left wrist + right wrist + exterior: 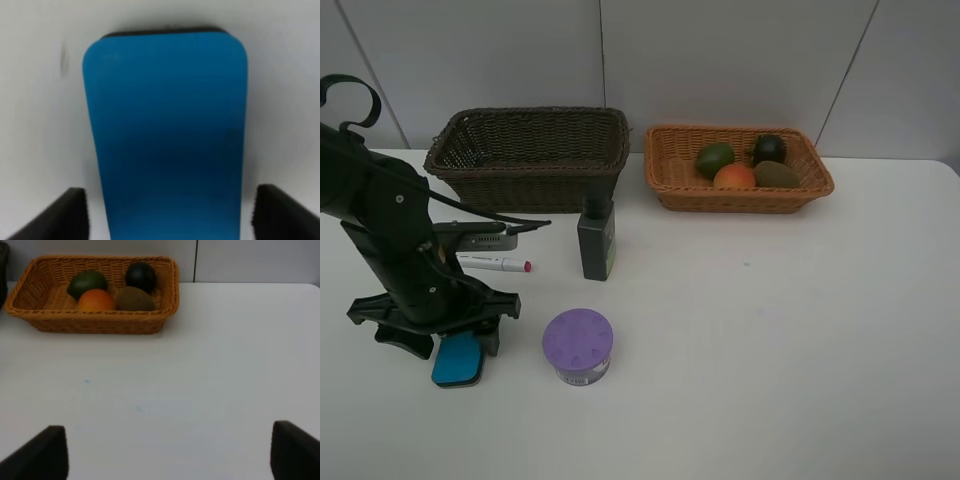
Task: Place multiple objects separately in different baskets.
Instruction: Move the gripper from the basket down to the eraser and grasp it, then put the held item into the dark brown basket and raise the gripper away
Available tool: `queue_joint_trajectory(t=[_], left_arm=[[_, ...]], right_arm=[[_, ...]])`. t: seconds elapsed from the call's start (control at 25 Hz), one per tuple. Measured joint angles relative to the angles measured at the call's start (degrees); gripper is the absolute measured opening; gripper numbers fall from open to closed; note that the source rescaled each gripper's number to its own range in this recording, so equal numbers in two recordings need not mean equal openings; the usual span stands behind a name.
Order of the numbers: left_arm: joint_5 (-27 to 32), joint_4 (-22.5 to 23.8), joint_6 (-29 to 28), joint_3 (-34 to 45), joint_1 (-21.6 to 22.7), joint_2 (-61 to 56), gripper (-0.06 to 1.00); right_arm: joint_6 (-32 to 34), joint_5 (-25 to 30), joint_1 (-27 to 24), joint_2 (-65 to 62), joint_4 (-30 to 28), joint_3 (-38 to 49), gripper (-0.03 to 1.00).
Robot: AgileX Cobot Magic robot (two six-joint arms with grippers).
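Left tool open, blue eraser flat on the counter between its jaws, gaps either side, apparently centred so they close squarely on its long edges for transfer to the dark brown basket; right tool open, empty.

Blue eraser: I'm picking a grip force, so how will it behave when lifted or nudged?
The eraser is a flat slab with rounded corners lying on the table, so it will probably slide rather than roll or tip. Its matte face suggests decent friction. It looks thin, so likely light.
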Motion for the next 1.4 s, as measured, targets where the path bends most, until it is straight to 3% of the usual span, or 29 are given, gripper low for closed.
queue_joint_trajectory(t=[0.04, 0.08, 0.76, 1.16, 1.4], left_arm=[[0.1, 0.0, 0.0, 0.0, 0.0, 0.0, 0.63], [0.1, -0.1, 0.0, 0.0, 0.0, 0.0, 0.56], [0.3, -0.1, 0.0, 0.0, 0.0, -0.4, 0.57], [2.2, 0.0, 0.0, -0.1, 0.0, -14.1, 0.57], [13.0, 6.7, -0.3, -8.7, 0.0, -18.5, 0.57]], right_arm=[[0.0, 0.0, 0.0, 0.0, 0.0, 0.0, 0.94], [0.0, 0.0, 0.0, 0.0, 0.0, 0.0, 0.94], [0.0, 0.0, 0.0, 0.0, 0.0, 0.0, 0.94], [0.0, 0.0, 0.0, 0.0, 0.0, 0.0, 0.94], [0.0, 0.0, 0.0, 0.0, 0.0, 0.0, 0.94]])
